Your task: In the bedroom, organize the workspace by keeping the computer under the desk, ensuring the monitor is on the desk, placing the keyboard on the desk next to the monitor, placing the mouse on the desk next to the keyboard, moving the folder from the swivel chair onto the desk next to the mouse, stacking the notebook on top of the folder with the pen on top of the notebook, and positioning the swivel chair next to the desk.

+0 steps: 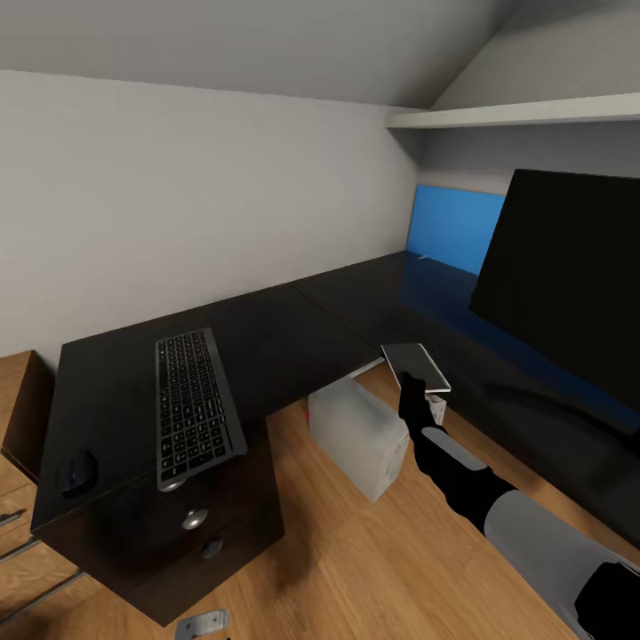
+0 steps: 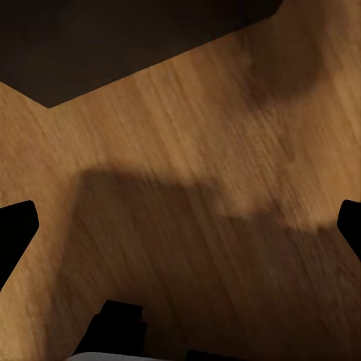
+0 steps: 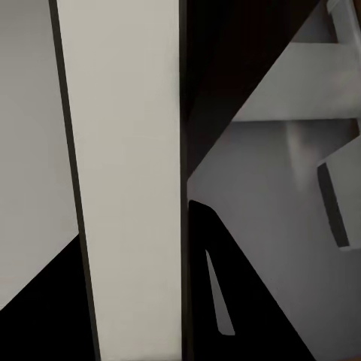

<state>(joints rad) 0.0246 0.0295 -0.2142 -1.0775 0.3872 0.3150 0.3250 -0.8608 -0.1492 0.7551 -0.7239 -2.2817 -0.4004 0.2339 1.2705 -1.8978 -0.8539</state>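
2 grippers: right (image 1: 412, 380) clamps notebook (image 1: 416, 366) above black desk (image 1: 284, 329); left's jaws spread.

- The head view looks forward and down from above onto the L-shaped worktop (image 1: 293, 324), its corner, the wall behind and the wooden floor (image 1: 373, 569).
- The left wrist view faces straight down, near the floor (image 2: 195, 188); it shares those planks and the dark drawer unit's bottom edge with the head view.
- The right wrist view sits very close against the notebook (image 3: 128, 180), which the head view shows from farther back (image 1: 416, 364).
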